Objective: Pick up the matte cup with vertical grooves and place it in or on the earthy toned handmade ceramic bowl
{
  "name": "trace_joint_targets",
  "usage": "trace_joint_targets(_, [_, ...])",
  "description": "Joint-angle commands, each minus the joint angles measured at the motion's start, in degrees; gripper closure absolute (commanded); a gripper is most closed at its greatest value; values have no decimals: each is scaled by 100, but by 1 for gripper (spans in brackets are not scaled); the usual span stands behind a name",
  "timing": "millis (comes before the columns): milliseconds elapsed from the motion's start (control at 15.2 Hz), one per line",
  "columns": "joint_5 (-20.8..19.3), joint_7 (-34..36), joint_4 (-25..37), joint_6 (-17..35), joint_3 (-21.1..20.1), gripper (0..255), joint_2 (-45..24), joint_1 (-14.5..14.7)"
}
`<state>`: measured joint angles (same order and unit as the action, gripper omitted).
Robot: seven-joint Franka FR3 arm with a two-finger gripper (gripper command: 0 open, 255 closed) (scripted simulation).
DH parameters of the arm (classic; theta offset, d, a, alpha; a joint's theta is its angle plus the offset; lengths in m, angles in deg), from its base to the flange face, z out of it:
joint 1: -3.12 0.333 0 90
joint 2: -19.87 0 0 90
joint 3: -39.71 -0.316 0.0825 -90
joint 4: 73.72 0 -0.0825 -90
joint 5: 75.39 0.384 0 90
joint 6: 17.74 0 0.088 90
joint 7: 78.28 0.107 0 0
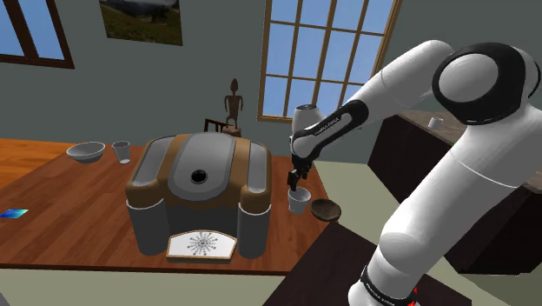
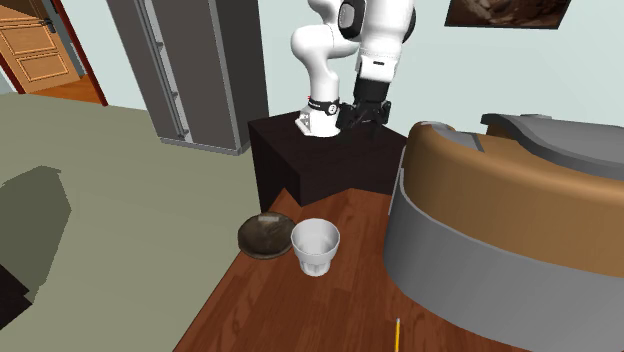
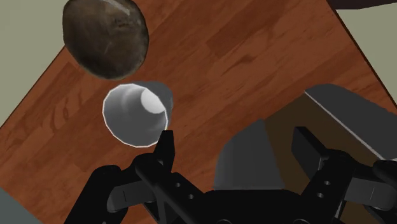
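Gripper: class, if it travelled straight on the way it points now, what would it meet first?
Probably the table between cup and grey appliance; one finger may clip the cup's rim.

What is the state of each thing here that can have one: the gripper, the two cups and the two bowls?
white grooved cup: upright, empty, free on the table beside the brown bowl.
brown bowl: upright, empty, near the table's corner.
gripper: jaws open, holding nothing, above the white grooved cup.
grey bowl: upright, at the table's other end.
small cup: upright, beside the grey bowl.
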<state>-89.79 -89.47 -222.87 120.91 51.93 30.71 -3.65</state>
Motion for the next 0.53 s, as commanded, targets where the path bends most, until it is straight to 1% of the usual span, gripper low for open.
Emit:
trace_joint_targets(0, [-24,-60,140,417,88,0,-525,-50])
trace_joint_targets(198, [-1,-159,386,940,181,0,-1259,-127])
trace_joint_targets(462, [125,-333,821,1533,237,0,-2240,-263])
